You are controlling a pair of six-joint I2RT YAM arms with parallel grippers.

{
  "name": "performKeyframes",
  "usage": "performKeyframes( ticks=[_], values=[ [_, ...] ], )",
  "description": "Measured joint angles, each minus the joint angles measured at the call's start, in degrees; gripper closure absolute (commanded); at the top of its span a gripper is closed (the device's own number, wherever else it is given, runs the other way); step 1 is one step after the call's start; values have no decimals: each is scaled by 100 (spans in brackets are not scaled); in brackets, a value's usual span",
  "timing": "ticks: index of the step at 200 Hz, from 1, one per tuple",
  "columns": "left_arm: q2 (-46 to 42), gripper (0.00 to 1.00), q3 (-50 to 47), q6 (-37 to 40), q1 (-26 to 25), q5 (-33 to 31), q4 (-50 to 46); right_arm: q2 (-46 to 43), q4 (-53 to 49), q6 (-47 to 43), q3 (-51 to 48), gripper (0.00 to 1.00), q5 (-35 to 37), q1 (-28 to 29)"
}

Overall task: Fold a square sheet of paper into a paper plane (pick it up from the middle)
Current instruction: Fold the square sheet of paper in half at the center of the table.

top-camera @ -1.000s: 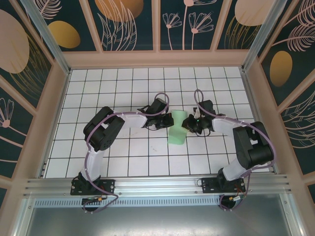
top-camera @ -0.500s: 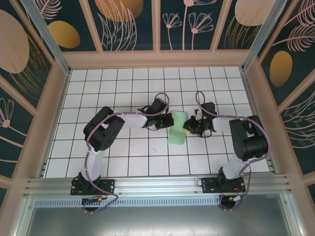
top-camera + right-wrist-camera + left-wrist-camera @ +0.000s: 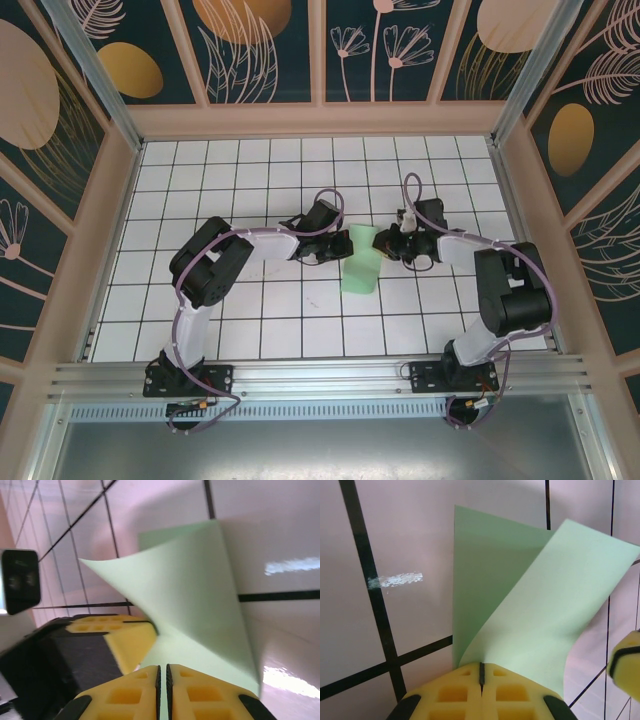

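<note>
Pale green square sheet of paper (image 3: 360, 262) is pinched tight by your left gripper (image 3: 481, 680); pull hard and it could rip.

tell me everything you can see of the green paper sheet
The square sheet of paper is thin, plain, pale mint green and unmarked. It is bent over on itself, with one flap raised above the white gridded table. The left claw clamps it, closed, from one side.
</note>
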Motion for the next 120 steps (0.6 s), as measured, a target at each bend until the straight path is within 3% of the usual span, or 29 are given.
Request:
performKeyframes(
  ticks=[75,120],
  values=[
    [0,96,0,42,0,2,0,1119,114,-319,439,84,-138,-192],
    [7,96,-2,42,0,4,15,1154,57,-409,483,83,-170,-214]
  ],
)
